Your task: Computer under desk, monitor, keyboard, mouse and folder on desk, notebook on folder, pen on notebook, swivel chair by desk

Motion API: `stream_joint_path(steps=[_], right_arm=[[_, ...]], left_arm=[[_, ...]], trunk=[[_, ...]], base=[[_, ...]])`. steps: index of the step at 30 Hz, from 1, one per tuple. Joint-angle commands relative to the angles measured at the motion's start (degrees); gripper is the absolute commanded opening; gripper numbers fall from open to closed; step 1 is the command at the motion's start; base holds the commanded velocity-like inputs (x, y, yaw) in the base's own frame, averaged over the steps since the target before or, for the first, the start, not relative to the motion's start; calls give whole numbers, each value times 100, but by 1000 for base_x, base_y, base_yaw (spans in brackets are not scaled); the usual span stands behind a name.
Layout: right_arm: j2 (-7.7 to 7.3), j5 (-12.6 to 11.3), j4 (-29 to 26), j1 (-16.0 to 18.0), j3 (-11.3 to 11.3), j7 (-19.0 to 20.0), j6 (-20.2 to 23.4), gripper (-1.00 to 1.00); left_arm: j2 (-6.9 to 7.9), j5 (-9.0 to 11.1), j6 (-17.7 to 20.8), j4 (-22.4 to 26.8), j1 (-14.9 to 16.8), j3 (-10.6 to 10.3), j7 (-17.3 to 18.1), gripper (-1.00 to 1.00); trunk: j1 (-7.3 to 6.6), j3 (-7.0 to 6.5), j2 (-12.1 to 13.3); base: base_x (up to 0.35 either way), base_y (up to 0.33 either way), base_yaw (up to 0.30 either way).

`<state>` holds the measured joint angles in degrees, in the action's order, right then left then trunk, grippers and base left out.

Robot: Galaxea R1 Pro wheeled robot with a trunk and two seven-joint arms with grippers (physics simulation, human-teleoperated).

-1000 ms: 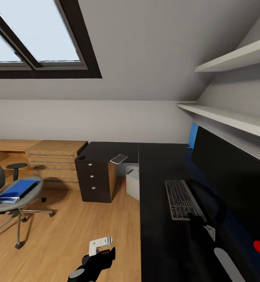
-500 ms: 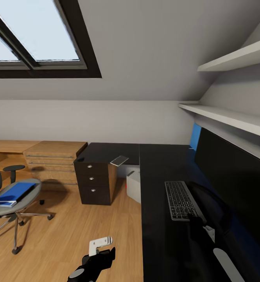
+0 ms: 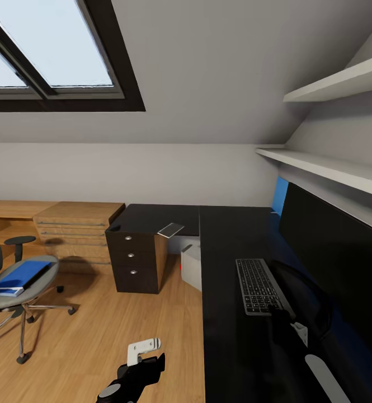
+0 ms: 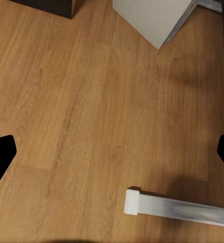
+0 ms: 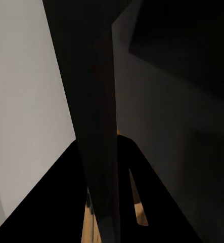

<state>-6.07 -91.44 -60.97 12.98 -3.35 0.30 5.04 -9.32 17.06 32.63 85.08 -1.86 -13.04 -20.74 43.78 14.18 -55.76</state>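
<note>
No writing was legible. The left gripper (image 4: pixel 112 152) was spread over the wood floor (image 4: pixel 81 111); the right gripper's (image 3: pixel 286 330) state couldn't be told.

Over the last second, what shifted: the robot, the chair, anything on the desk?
Only the robot: it moved slightly forward early in that second, then held. The swivel chair, the folder on its seat, and the keyboard and notebook on the desk kept their places. The left pincer looks unmoved.
</note>
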Motion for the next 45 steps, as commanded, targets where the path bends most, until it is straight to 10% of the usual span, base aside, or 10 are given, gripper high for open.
stream_joint_path(steps=[1,2,3,45], right_arm=[[1,-53,-2,2,-9,9,25,-100],[1,-51,-2,4,-8,1,25,-100],[1,-51,-2,3,-8,-15,24,100],[-8,-42,13,11,-8,-126,22,100]], left_arm=[[0,60,13,9,1,-6,-52,100],[0,60,14,9,1,-6,-52,100],[0,60,12,9,3,-6,-52,100],[0,69,15,9,3,13,-52,100]], trunk=[[1,6,-5],[1,6,-5],[1,6,-5],[1,6,-5]], base=[[0,0,0],[0,0,0],[0,0,0],[-75,-39,0]])
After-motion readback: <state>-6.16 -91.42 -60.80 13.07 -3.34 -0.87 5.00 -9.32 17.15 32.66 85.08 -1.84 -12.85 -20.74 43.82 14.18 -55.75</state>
